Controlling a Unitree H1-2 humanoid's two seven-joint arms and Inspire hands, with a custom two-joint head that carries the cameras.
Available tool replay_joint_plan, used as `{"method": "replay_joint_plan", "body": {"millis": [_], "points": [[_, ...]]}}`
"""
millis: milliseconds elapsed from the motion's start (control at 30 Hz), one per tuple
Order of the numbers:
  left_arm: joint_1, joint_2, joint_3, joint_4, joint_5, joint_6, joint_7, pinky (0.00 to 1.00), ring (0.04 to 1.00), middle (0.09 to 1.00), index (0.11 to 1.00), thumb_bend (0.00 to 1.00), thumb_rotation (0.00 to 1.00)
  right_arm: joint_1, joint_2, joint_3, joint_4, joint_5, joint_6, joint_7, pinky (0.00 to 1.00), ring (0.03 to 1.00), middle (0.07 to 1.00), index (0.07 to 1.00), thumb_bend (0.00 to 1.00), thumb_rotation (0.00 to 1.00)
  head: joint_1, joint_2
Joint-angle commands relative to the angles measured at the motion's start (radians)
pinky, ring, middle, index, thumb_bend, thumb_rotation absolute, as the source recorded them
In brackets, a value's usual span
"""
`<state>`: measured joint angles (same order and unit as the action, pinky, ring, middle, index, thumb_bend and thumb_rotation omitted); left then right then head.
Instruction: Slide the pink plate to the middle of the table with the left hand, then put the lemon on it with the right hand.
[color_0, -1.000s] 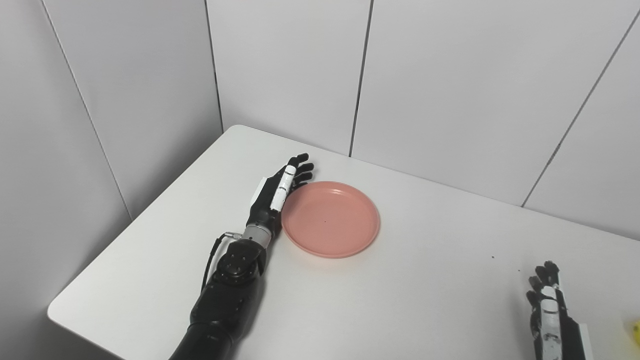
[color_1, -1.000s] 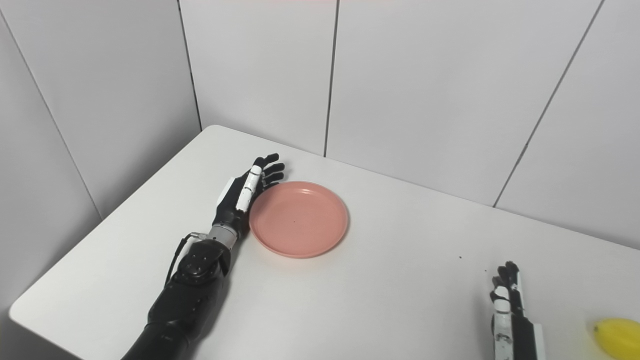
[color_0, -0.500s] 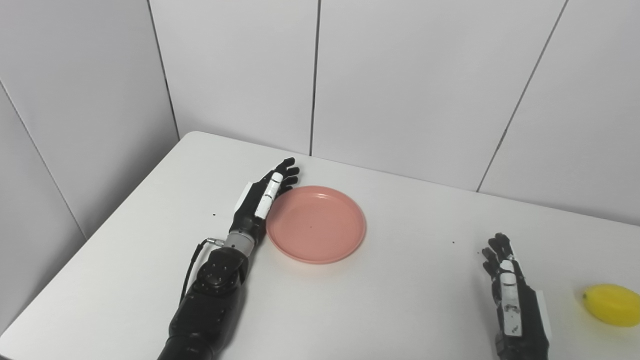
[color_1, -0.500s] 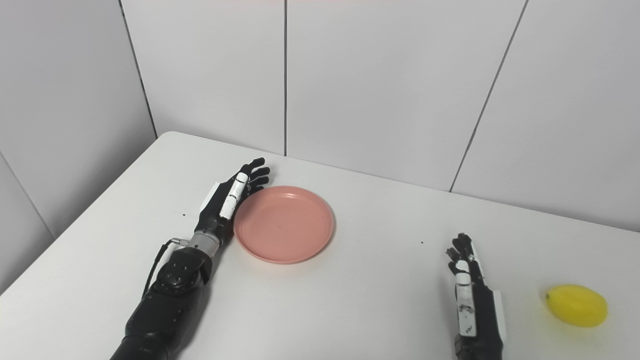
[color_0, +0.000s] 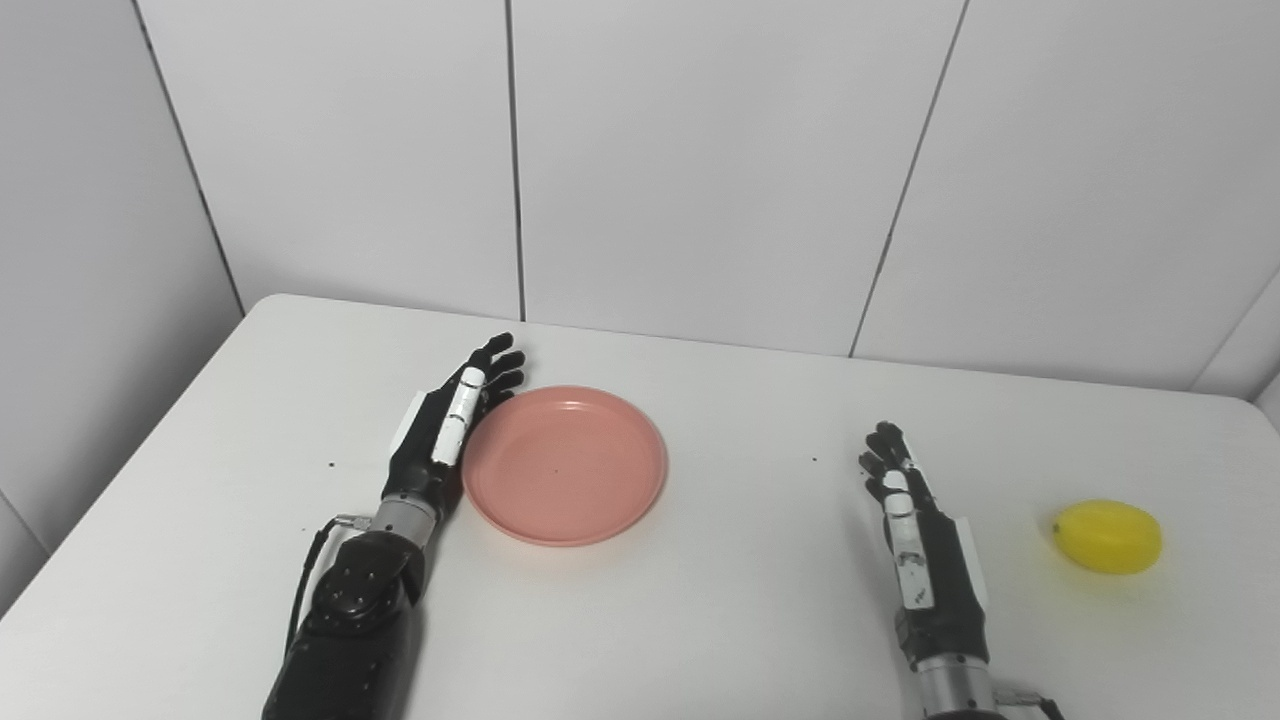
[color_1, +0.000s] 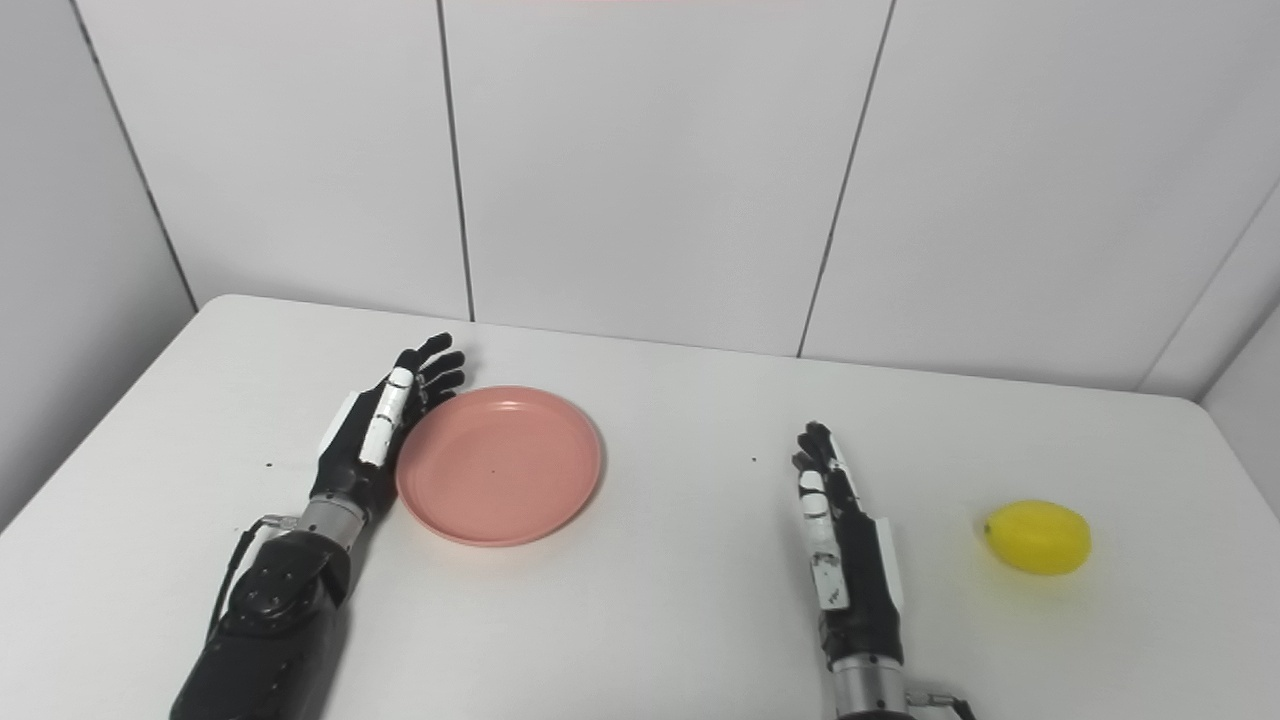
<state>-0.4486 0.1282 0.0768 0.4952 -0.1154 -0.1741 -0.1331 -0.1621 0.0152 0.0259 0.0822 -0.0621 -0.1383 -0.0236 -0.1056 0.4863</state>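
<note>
Camera has panned right since a second ago; pink plate (color_0: 564, 465) and left hand (color_0: 447, 437) keep their contact, fingers spread flat against its left rim, holding nothing. Right hand (color_0: 918, 545) open, idle; lemon (color_0: 1107, 536) well right of it. Slide apparently unfinished.

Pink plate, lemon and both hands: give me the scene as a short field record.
pink plate: flat on white table, left of centre
left hand: open, edge against plate's left rim
right hand: open, holding nothing, between plate and lemon
lemon: on table, right of right hand, apart from it
lemon on plate: no
</note>
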Motion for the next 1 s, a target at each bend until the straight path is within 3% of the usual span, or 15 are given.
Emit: {"method": "replay_joint_plan", "body": {"millis": [0,367,567,800,967], "points": [[0.041,-0.027,-0.003,0.001,-0.023,0.008,-0.006,0.89,0.878,0.87,0.859,0.6,1.0,-0.01,0.018,0.008,0.018,-0.013,-0.064,-0.02,0.95,0.913,0.927,0.926,0.59,1.0,-0.017,0.002],[0.085,-0.075,-0.024,-0.091,-0.027,0.061,-0.004,0.86,0.867,0.871,0.871,0.6,1.0,-0.017,0.036,0.015,0.04,-0.045,-0.103,-0.048,0.88,0.893,0.915,0.91,0.51,1.0,-0.051,0.017],[0.116,-0.098,-0.048,-0.133,-0.017,0.071,-0.005,0.92,0.915,0.905,0.9,0.63,1.0,-0.021,0.042,0.016,0.045,-0.053,-0.114,-0.052,0.88,0.894,0.915,0.908,0.5,1.0,-0.063,0.021],[0.138,-0.144,-0.046,-0.152,-0.021,0.045,0.011,0.91,0.911,0.901,0.898,0.59,1.0,-0.023,0.049,0.014,0.049,-0.058,-0.115,-0.058,0.87,0.89,0.912,0.904,0.51,1.0,-0.085,0.018],[0.158,-0.174,-0.059,-0.182,-0.003,0.068,0.031,0.91,0.91,0.905,0.9,0.59,1.0,-0.022,0.049,0.014,0.051,-0.057,-0.121,-0.06,0.88,0.891,0.912,0.903,0.51,1.0,-0.088,0.015]]}}
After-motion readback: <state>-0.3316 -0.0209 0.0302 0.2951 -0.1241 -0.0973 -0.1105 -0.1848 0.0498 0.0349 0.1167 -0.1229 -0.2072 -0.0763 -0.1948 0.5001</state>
